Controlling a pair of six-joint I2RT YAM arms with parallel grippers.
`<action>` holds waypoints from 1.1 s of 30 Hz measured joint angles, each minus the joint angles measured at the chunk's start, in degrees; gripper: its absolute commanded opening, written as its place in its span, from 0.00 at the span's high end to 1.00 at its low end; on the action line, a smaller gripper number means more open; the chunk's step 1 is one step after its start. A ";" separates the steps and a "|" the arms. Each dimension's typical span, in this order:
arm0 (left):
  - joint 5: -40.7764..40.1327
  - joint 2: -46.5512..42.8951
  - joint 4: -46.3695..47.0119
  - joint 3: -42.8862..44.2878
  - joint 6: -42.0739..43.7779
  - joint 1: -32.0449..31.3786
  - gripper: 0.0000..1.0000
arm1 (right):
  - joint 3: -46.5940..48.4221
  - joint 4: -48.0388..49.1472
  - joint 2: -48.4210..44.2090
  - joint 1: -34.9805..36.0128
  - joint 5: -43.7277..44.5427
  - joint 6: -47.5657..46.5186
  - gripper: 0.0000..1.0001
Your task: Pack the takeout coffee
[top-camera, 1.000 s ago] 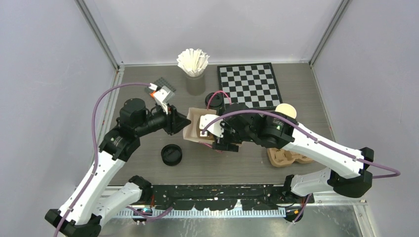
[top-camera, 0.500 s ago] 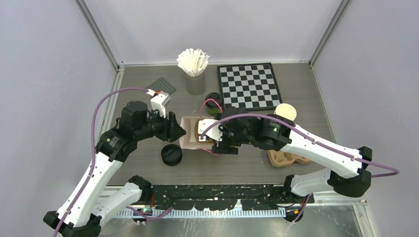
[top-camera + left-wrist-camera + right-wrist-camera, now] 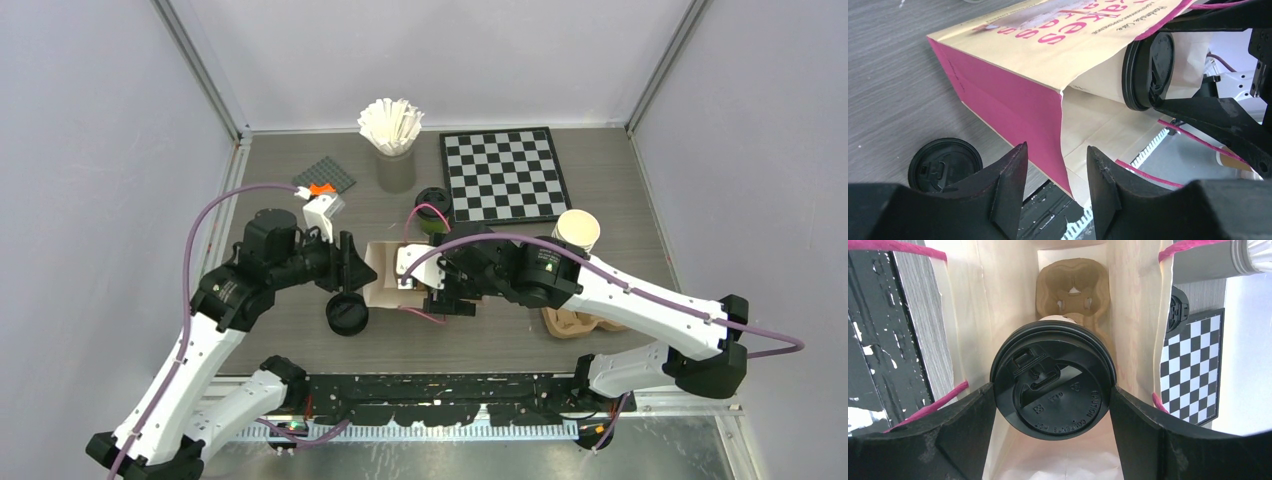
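Down inside the mouth of the cream paper bag (image 3: 1133, 315), the takeout coffee (image 3: 1053, 385) hangs between the fingers of the right tool (image 3: 1053, 390), which is clamped on either side of the cup's black lid. Below it, at the bottom of the bag, sits a brown pulp carrier (image 3: 1073, 285); from where I stand I cannot tell whether the cup has reached a pocket yet.

That cup looks like a light thing with a soft paper wall, so a hard squeeze lower down would likely dent it. The lid rim is the stiffest ring on it, and that seems the sensible place to hold, as the right tool does. The lid is only pressed on and the plastic is smooth, so I would expect some risk of slipping or popping loose if it snags on the bag. Whether it is filled cannot be seen.

The left tool (image 3: 1055, 165) stands with its jaws parted. The bag's pink side edge runs into the gap between them, but nothing looks pinched. A loose black lid (image 3: 943, 162) lies on the desk (image 3: 480, 340) just beside the bag.

Compared with a second ago, the bag has shifted toward the near edge and sits closer to that loose lid. The left arm has drawn back with it and let its jaws widen, while the right tool has followed the bag with its grip unchanged.
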 measured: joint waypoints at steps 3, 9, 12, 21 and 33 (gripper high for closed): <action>0.83 0.00 -0.07 -0.61 -0.90 0.00 0.52 | -0.02 0.44 0.00 0.13 0.37 0.26 0.33; 2.19 0.00 -0.04 -2.45 -1.92 0.00 0.59 | -0.26 1.64 0.02 0.48 1.29 0.44 0.33; 2.32 0.00 -0.02 -2.73 -2.23 0.00 0.62 | -0.70 2.27 0.20 0.50 1.49 0.37 0.33; 4.48 -4.42 4.15 -7.10 0.98 0.00 1.00 | -1.86 2.25 0.83 1.18 2.10 -1.64 0.32; 10.23 -6.69 10.29 -10.43 9.94 0.00 1.00 | -1.33 0.96 0.83 1.25 6.29 -4.66 0.32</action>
